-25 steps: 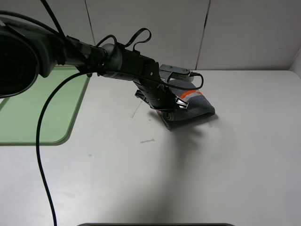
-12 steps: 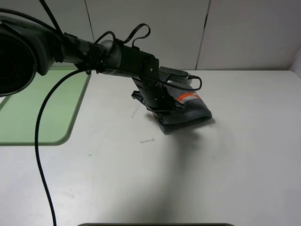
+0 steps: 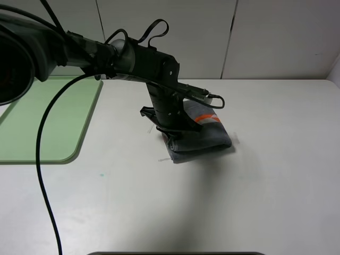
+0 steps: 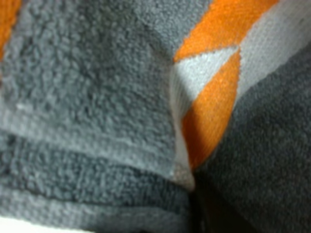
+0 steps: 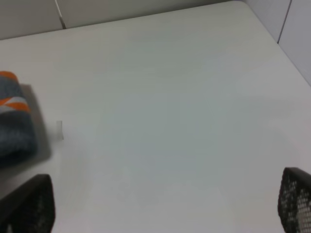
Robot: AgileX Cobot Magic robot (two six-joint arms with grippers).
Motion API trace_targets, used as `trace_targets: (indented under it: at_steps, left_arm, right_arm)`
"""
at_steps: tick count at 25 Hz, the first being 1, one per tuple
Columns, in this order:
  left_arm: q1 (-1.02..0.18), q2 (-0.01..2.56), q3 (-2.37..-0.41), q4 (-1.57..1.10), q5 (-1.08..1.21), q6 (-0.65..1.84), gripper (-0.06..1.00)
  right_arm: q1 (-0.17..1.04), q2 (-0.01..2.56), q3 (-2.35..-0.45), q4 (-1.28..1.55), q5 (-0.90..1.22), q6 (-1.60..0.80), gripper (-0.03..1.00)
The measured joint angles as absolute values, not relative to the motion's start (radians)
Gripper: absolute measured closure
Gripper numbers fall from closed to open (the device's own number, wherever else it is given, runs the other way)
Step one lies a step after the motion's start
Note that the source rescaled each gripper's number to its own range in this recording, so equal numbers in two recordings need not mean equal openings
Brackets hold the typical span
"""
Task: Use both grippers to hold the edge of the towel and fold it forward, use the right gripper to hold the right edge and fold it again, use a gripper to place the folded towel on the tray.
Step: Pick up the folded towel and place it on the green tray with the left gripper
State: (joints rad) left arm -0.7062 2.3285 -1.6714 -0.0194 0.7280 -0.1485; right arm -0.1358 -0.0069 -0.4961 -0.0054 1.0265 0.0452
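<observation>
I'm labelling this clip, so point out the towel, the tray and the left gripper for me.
towel (image 3: pixel 210 139): exterior high view, grey folded top.
tray (image 3: pixel 40 125): exterior high view, bare green floor.
left gripper (image 3: pixel 172 137): exterior high view, jaw tips at the towel's near-left edge.

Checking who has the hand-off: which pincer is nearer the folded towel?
Left. The left pincer is down on the folded towel, closed on its near-left end. The right pincer hangs open over bare table, the towel off to its side.
</observation>
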Motion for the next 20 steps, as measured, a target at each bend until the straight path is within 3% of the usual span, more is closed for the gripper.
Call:
trace_targets:
  at_steps: [18,20]
  left_arm:
    - [-0.706,2.327,-1.676,-0.032,0.849,-0.146,0.82]
    - [-0.706,2.327,-1.676,-0.032,0.851,-0.151,0.79]
  right_arm:
    - [-0.136,-0.007,-0.496,0.0,1.027,0.045,-0.03]
    - [-0.136,-0.007,-0.496,0.0,1.027,0.045,-0.03]
